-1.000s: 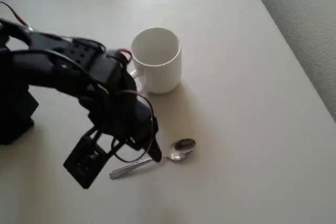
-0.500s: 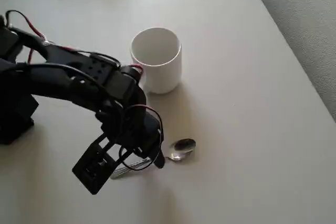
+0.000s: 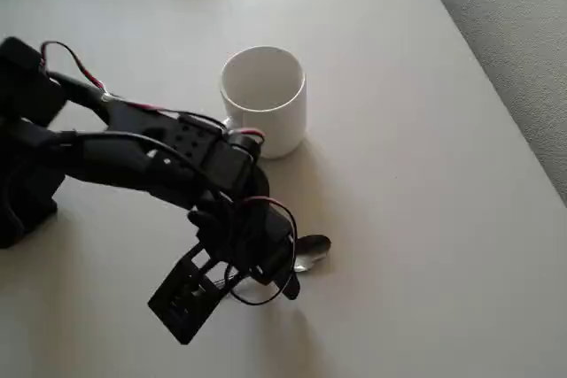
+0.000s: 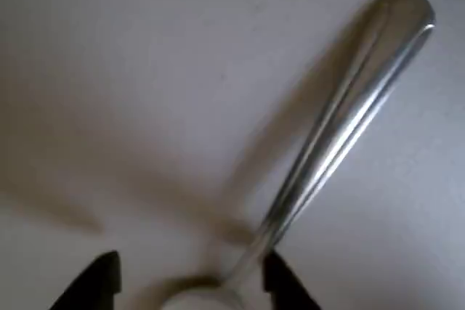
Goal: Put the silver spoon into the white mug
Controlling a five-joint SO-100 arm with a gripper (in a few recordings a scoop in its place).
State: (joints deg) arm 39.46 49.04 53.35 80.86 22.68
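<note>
Silver spoon (image 4: 341, 121) flat on worktop (image 3: 425, 219) near white mug (image 3: 264, 99), neck between spread claw (image 4: 190, 281) tips; stiff, light, slick metal, best pinched across slim neck

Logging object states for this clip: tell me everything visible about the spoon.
The spoon is shiny silver metal with a slim handle that widens to a rounded end. It lies flat on the pale table, below the mug in the overhead view, its oval bowl poking out beside the arm. The gripper straddles its neck, fingertips either side; contact cannot be told.
</note>
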